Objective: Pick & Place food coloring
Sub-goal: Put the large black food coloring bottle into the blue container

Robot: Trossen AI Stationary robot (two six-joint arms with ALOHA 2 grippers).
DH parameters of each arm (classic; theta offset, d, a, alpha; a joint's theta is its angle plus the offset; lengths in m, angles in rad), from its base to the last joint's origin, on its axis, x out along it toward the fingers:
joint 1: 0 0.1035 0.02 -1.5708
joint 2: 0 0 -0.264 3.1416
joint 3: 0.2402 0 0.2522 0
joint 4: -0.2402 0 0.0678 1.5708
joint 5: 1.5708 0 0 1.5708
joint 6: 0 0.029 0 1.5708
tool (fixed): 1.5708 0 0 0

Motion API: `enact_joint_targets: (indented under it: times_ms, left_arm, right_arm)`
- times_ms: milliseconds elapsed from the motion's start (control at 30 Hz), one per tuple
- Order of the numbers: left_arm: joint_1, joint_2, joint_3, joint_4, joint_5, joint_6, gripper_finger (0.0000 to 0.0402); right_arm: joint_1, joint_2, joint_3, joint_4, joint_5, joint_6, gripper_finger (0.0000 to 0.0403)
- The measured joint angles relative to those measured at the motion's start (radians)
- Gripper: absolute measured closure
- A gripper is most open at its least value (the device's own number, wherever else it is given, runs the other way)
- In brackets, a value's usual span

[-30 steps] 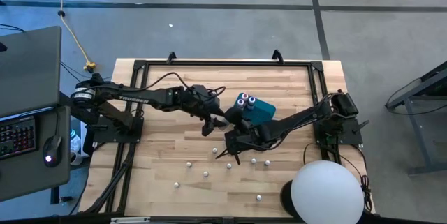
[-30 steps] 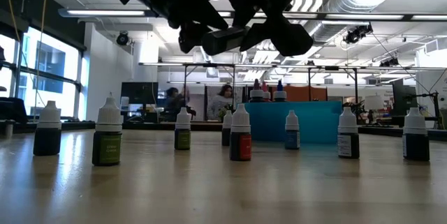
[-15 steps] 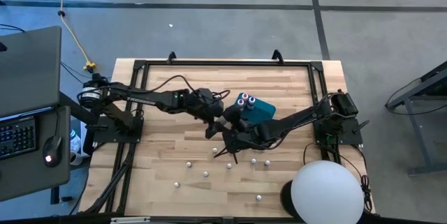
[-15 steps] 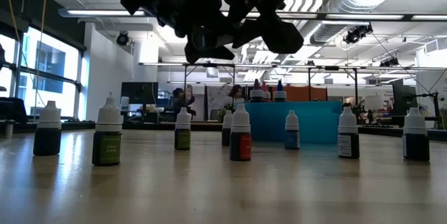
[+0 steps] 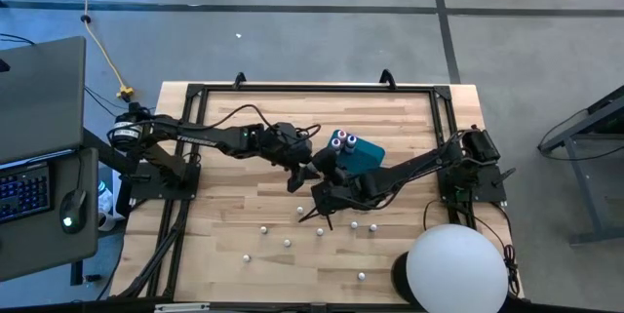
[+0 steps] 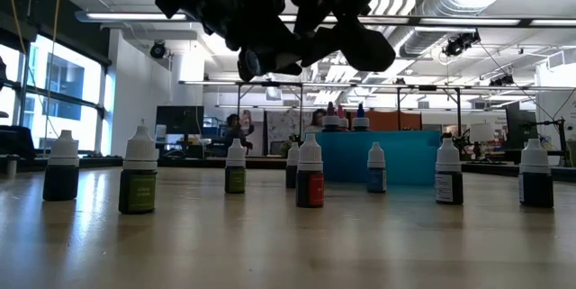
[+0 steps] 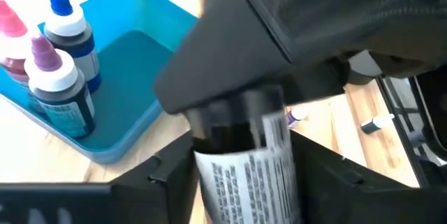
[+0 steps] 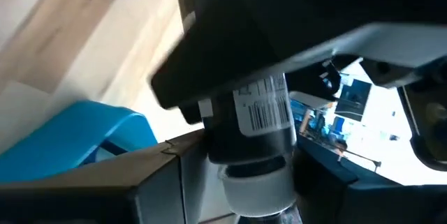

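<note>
One food coloring bottle (image 7: 244,161), dark with a white printed label and a white cap (image 8: 255,182), hangs above the table's middle between both grippers. My left gripper (image 5: 300,178) reaches in from the left and my right gripper (image 5: 318,190) from the right, the right one shut on it and the left one still closing around it. In the low view they are a dark clump at the top around the bottle (image 6: 270,58). Three bottles with pink, purple and blue tops (image 7: 59,70) stand upright in the teal box (image 5: 366,155). Several loose bottles (image 6: 310,174) stand on their bases on the wood. My left gripper has the bottle's labelled body, toward its base (image 7: 209,175), between its two fingers, which are still closing. It comes from the table's left, slanting down, along the bottle. The bottle is lifted clear. My right gripper pinches the bottle at its cap end, where the cap meets the body (image 8: 244,161), between its two fingers. It comes from the table's right, slanting down. The cap points back at its wrist.
A black frame (image 5: 292,89) runs around the tabletop. A white dome (image 5: 456,269) covers the near right corner. Small white-capped bottles (image 5: 288,243) dot the near half of the table. People move in the room behind the table in the low view.
My left gripper has stayed at the bottle that my right gripper holds up. Its fingers now stand around the bottle's base end. The right gripper and the bottle have stayed in place.
</note>
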Motion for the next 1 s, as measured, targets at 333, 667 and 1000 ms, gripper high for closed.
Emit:
enact_joint_targets:
  times_ms: [333, 667, 1000]
  left_arm:
    - [0.0, -0.001, 0.001, -0.018, 0.019, 0.0, 0.0275]
    - [0.0, -0.001, 0.002, -0.033, -0.009, 0.0, 0.0277]
    - [0.0, -0.001, 0.001, -0.028, -0.116, 0.033, 0.0277]
  right_arm:
    - [0.001, 0.001, -0.002, -0.001, -0.003, 0.044, 0.0235]
    - [0.006, 0.002, -0.002, -0.03, 0.036, 0.206, 0.02]
    - [0.09, -0.079, -0.001, -0.14, 0.126, 0.54, 0.0217]
